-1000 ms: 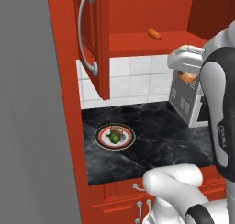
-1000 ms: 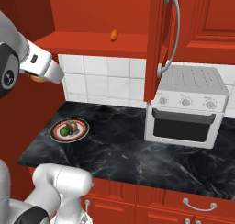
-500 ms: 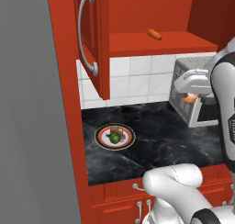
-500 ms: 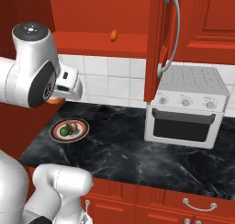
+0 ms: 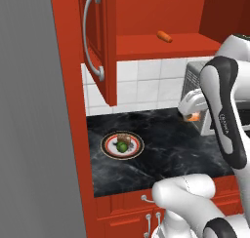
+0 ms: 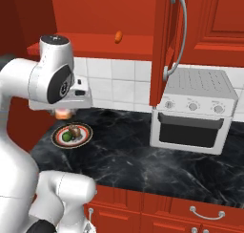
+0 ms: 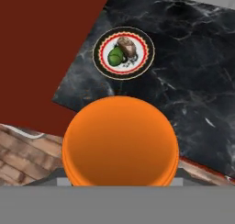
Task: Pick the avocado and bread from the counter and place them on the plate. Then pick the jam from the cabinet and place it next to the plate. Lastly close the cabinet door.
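The tool (image 5: 194, 116) is clenched on the small squat orange jam jar (image 7: 120, 140), which it holds in the air above the black marble bench with faint white veins (image 5: 166, 149). In the hand view the jar's rounded orange top sits large at the bottom, with the bench far below it. In the left base view the jar shows as an orange patch under the white hand, in front of the silver toaster oven (image 6: 195, 110).

The round plate with a white centre and a red-orange, gold-edged rim (image 5: 108, 149) lies on the bench near its left end. On it rest the small round dark-green avocado (image 5: 122, 146) and the small brown chunk of bread with a darker crust (image 5: 123, 138), just beside each other.

The tall red panelled cabinet door with the long curved silver handle (image 5: 97, 42) stands swung open. On the shelf of the red wooden wall cabinet (image 5: 161, 8) lies an elongated orange carrot-like item (image 5: 164, 36).
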